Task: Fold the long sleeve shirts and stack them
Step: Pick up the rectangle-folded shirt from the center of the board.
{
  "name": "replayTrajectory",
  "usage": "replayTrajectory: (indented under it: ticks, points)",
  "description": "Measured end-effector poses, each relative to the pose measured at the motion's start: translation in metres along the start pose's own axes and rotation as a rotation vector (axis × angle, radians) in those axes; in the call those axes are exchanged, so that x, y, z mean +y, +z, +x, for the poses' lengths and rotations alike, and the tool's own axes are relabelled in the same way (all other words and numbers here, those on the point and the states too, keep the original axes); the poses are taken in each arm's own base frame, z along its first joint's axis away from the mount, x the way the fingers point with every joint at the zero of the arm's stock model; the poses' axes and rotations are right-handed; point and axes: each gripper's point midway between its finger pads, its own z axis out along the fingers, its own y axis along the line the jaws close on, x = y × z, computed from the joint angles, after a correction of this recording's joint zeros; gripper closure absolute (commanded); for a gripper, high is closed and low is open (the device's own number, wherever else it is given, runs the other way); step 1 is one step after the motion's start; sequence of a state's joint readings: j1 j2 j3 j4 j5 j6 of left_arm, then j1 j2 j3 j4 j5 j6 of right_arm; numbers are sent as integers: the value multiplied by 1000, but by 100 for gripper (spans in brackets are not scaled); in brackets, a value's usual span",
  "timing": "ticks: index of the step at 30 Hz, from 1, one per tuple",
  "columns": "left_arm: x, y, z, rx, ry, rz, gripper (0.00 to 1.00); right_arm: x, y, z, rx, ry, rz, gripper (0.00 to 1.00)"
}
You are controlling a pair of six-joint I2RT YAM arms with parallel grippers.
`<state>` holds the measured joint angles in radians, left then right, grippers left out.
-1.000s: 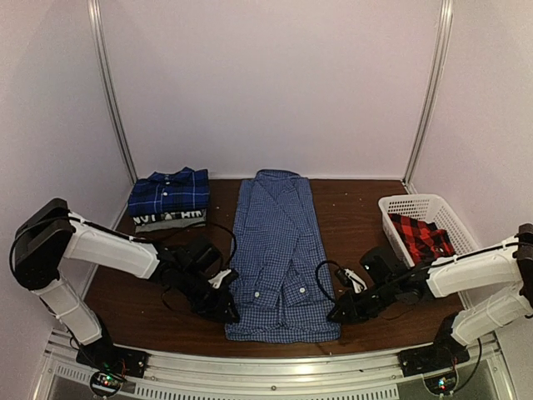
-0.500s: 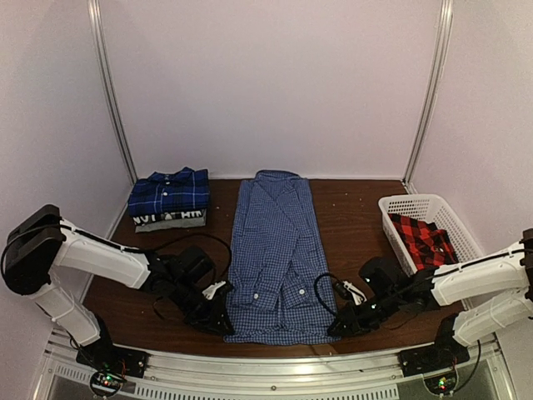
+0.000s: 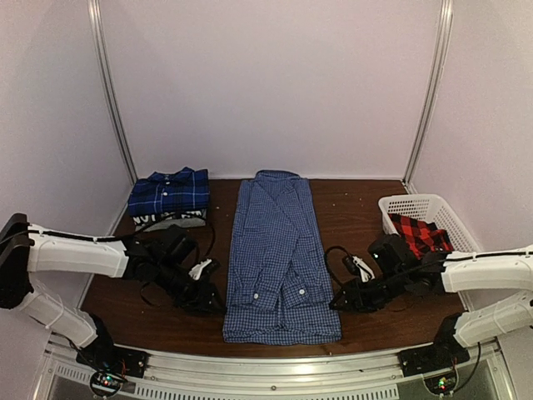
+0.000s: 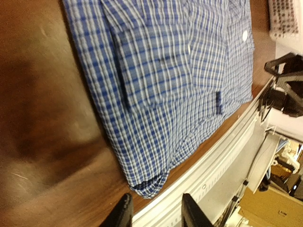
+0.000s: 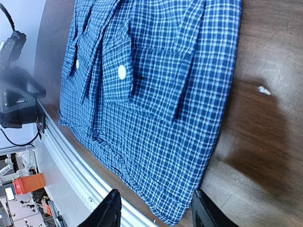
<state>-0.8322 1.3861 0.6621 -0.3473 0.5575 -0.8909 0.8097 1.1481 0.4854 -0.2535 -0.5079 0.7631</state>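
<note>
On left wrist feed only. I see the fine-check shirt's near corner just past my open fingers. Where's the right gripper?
Observer: The right gripper sits low at the fine-check shirt's other near corner, jaws apart, not clamped on the cloth.
Operator: Any folded pile yet?
Observer: Yes. The dark blue plaid shirt lies folded at far left, on top of a folded garment.
Operator: What's left to fold?
Observer: The red-and-black plaid shirt lies bunched in the white basket on the right.
</note>
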Motion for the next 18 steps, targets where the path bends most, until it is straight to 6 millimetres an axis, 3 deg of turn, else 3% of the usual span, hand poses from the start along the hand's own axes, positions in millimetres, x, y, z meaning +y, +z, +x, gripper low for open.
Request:
replayTrajectory:
  ticks: [4,7,18]
  points:
    - [10,-17,-33,-104,-53,23,56,-10,-2,-22,-57,51,-6,46]
    - [15,-19,-49,-146,-67,39,54,-17,4,-31,-74,78,-12,46]
    - [34,13,-61,-124,-83,44,54,-35,21,-31,-80,127,-53,46]
